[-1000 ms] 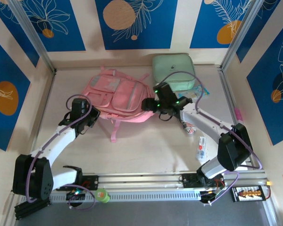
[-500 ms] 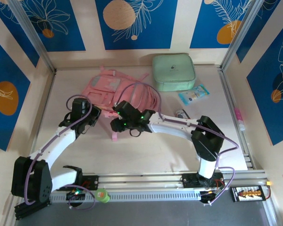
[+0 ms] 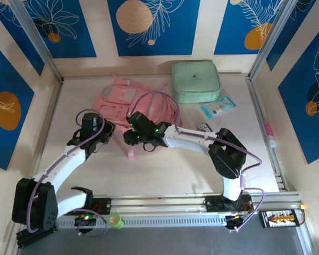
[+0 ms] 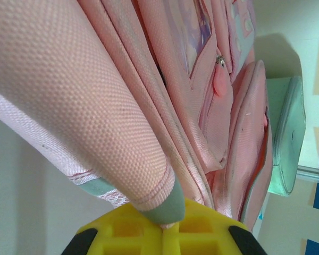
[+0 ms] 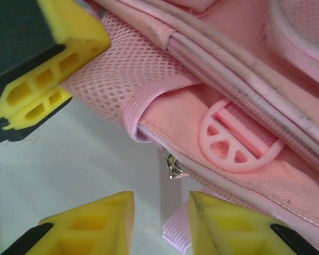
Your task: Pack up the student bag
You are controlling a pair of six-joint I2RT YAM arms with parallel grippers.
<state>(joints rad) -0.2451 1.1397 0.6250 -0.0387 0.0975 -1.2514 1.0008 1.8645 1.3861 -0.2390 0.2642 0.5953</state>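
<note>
Two grippers at the student bag (image 3: 117,98): left gripper (image 4: 169,228) pinches a hem, right gripper (image 5: 160,215) gapes empty. We judge it limp and light; take seams or the zipper pull (image 5: 174,169).

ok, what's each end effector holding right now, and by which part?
Left end effector is shut on the student bag, pinching a mint-trimmed fabric edge. Right end effector holds nothing: its jaws stand apart by the bag's zipper pull.
</note>
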